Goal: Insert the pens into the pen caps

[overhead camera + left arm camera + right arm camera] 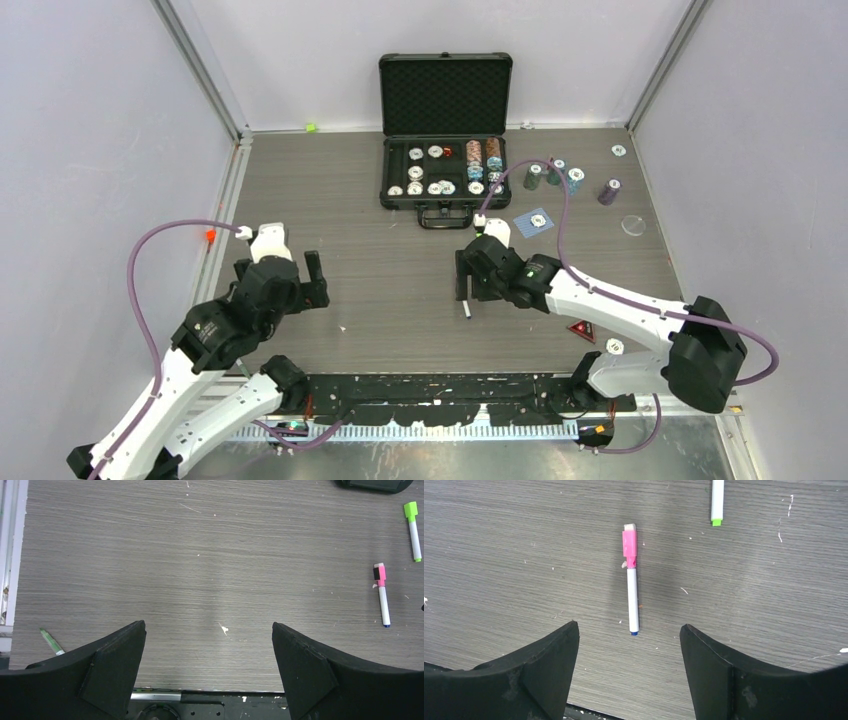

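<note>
A white pen with a pink cap on its far end (pixel 631 577) lies on the grey table, its blue tail pointing at my right gripper (pixel 628 625). That gripper is open and empty, with its jaws either side of the pen's tail and above it. A second white pen with a green tail (pixel 717 500) lies further right. The left wrist view shows the same two: the pink-capped pen (pixel 381 595) and a pen with a neon green cap (pixel 414 532). My left gripper (pixel 208 625) is open over bare table, well left of them. I see no dark pen or dark cap.
An open black case (pixel 445 130) with poker chips stands at the back centre. Chip stacks (pixel 560 175) stand to its right. A red triangular token (pixel 582 330) lies near the right arm. A small green bit (pixel 311 127) lies by the back wall, and a green stick (pixel 50 641) by the left rail.
</note>
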`<state>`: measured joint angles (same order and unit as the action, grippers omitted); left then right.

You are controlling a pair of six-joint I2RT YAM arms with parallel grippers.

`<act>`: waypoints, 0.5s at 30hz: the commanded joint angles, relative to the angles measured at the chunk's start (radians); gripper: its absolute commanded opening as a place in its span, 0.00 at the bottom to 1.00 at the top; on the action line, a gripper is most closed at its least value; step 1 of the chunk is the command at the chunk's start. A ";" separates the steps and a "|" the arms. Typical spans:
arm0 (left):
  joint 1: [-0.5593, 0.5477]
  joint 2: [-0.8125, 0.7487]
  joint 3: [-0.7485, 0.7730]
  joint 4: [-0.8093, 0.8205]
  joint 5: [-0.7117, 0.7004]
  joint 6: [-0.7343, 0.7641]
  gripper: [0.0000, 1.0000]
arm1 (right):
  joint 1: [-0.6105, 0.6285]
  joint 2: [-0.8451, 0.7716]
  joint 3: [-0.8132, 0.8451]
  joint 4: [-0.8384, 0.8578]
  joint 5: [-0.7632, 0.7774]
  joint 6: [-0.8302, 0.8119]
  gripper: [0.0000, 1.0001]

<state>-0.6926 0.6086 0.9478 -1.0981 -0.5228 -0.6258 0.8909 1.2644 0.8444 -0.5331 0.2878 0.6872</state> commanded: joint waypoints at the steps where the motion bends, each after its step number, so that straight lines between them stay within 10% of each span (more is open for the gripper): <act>1: -0.001 -0.010 0.016 -0.007 -0.046 -0.015 1.00 | 0.006 -0.036 0.027 0.003 0.052 -0.005 0.79; 15: 0.001 0.204 0.021 -0.035 -0.141 -0.099 1.00 | 0.006 0.017 0.103 0.022 0.063 -0.062 0.81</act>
<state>-0.6926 0.7341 0.9516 -1.1439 -0.6186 -0.6708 0.8909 1.2602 0.8879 -0.5400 0.3180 0.6525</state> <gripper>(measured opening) 0.996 0.808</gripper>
